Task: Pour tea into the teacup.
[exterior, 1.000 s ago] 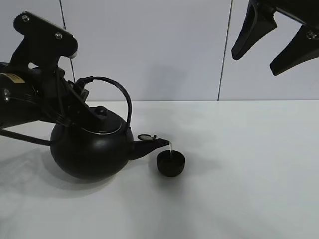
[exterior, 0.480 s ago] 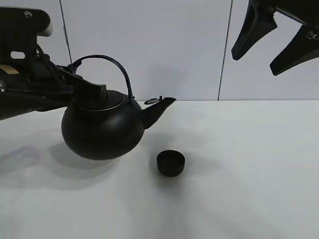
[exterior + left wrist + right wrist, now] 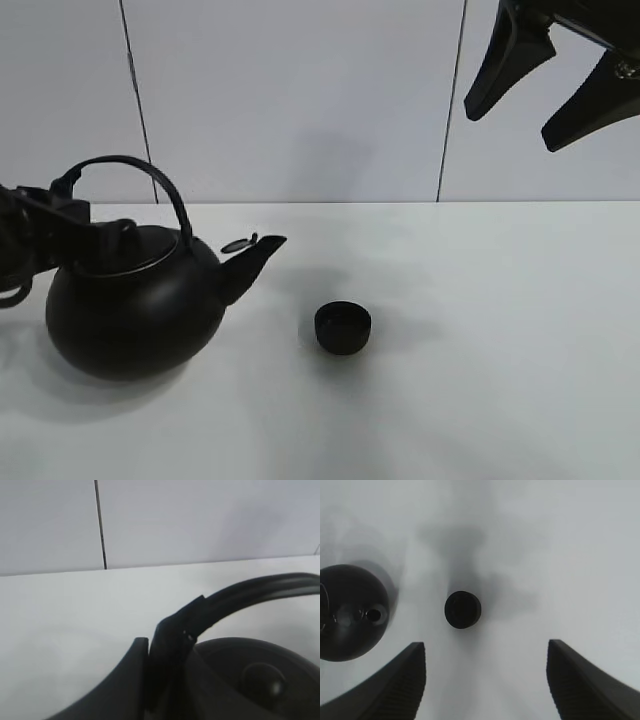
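Observation:
The small black teacup (image 3: 343, 327) stands on the white table (image 3: 500, 350) near the middle; it also shows in the right wrist view (image 3: 463, 609). No stream of tea is visible. The big black kettle (image 3: 130, 310) is upright at the left, on or just above the table, its spout pointing towards the cup but well short of it. My left gripper (image 3: 62, 205) is shut on the kettle's arched handle (image 3: 250, 595), seen close in the left wrist view (image 3: 165, 645). My right gripper (image 3: 545, 85) is open and empty, high above the cup (image 3: 485, 680).
A pale panelled wall (image 3: 300, 100) stands behind the table. White tabletop stretches to the right of the cup and in front of it. The kettle also shows in the right wrist view (image 3: 350, 612).
The kettle tipped back upright, the tea stream stopped, and my left gripper carried the kettle left and down, away from the cup. The right gripper has not moved.

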